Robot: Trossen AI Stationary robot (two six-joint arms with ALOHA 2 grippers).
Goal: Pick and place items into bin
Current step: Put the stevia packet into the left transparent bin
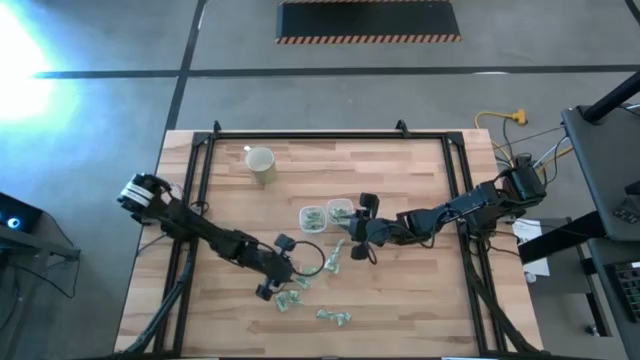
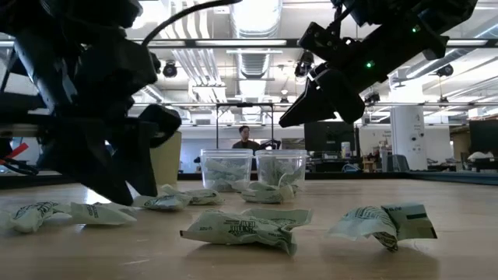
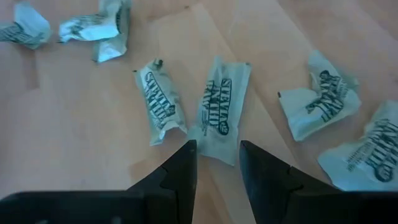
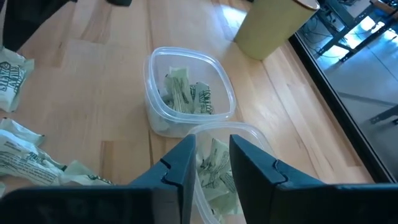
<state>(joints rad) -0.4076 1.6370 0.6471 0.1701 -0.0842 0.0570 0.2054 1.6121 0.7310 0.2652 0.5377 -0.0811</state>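
Several pale green-and-white wrapped packets lie flat on the wooden table [image 1: 400,300], among them one [image 3: 222,109] just ahead of my left gripper [image 3: 216,155]. That gripper hangs low over the table's near middle [image 1: 282,285], open by a narrow gap. Its fingertips stand on either side of this packet's near end; whether they touch it I cannot tell. My right gripper [image 4: 211,158] is open and hovers over the right one of two clear bins [image 4: 249,134], which holds packets. The other bin [image 4: 189,93] also holds packets.
A beige cup [image 1: 261,165] stands upright near the table's far left. More packets lie scattered near the left gripper [image 3: 158,102], [image 3: 320,102] and toward the near edge [image 1: 335,317]. A black frame [image 1: 300,135] borders the table. A person [image 2: 245,138] shows far behind.
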